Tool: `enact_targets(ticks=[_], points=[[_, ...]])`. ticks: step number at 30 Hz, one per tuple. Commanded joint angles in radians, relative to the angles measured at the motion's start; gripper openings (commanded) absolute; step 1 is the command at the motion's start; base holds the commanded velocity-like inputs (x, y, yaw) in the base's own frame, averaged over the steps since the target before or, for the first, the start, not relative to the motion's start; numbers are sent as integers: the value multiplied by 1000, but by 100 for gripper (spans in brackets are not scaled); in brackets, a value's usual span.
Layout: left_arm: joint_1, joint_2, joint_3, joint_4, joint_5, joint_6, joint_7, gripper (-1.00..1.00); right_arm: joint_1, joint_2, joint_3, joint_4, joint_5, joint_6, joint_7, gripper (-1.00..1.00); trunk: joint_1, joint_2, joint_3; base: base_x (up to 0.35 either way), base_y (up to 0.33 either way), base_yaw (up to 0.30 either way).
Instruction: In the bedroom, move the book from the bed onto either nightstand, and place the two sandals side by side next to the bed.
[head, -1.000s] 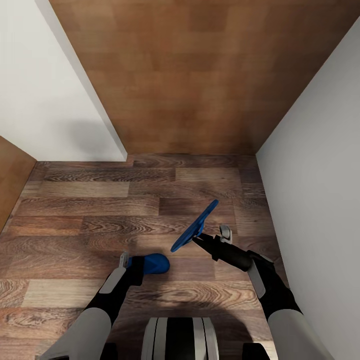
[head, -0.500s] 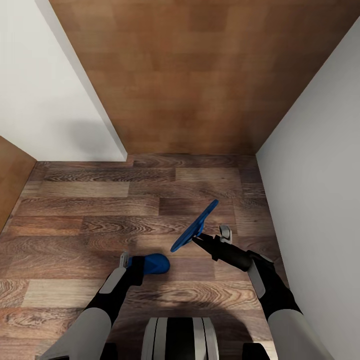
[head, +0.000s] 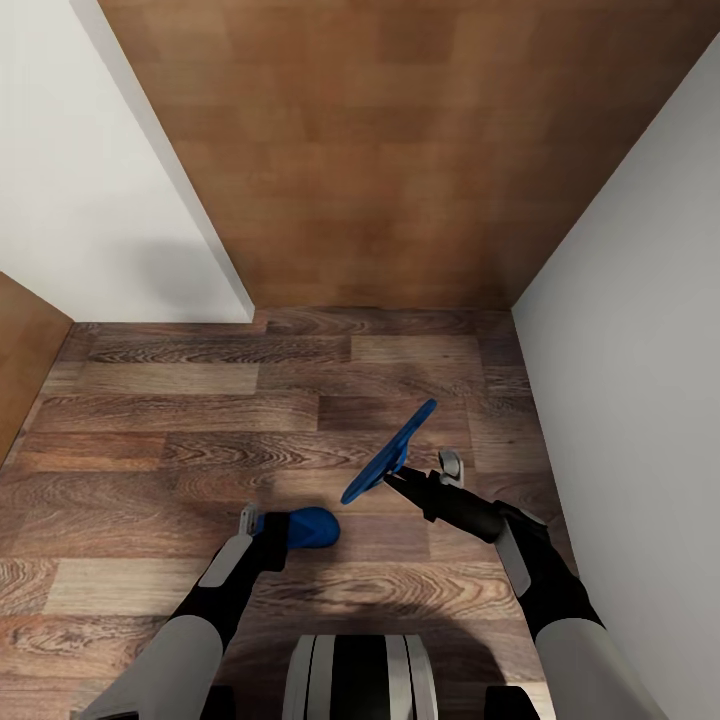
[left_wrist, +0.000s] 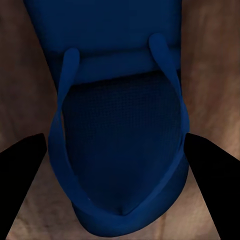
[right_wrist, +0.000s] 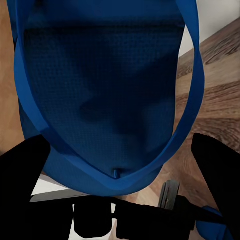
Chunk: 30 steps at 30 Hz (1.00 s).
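Note:
Both bright blue sandals are in my grippers above the wood-plank floor (head: 200, 400). My left gripper (head: 268, 524) is shut on one sandal (head: 310, 527), held low and roughly level. In the left wrist view that sandal (left_wrist: 120, 125) sits between the two black fingers (left_wrist: 22, 172), straps facing the camera. My right gripper (head: 422, 478) is shut on the other sandal (head: 390, 452), which tilts up on its edge. The right wrist view has this sandal (right_wrist: 100, 85) close up between the dark fingertips (right_wrist: 220, 175). The book, the bed and the nightstand are out of view.
I face a narrow dead end. A smooth brown wood panel (head: 400, 150) closes it ahead, with a white wall (head: 90, 200) on the left and a pale grey wall (head: 640, 330) close on the right. Another brown panel (head: 20, 350) shows at far left.

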Motion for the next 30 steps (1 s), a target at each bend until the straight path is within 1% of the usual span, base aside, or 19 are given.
enact_targets(ticks=[1, 26, 30], points=[[0, -1, 6, -1, 5, 6, 5, -100, 0, 1, -3, 0, -1, 11, 4, -100, 0, 0, -1, 0, 0, 0], [0, -1, 6, -2, 3, 6, 5, -100, 0, 1, -2, 0, 0, 11, 4, -100, -11, 6, 96, 0, 0, 0], [0, 0, 5, -17, -2, 6, 11, -100, 0, 1, -2, 0, 1, 12, 4, -100, -13, 7, 112, 0, 0, 0]])
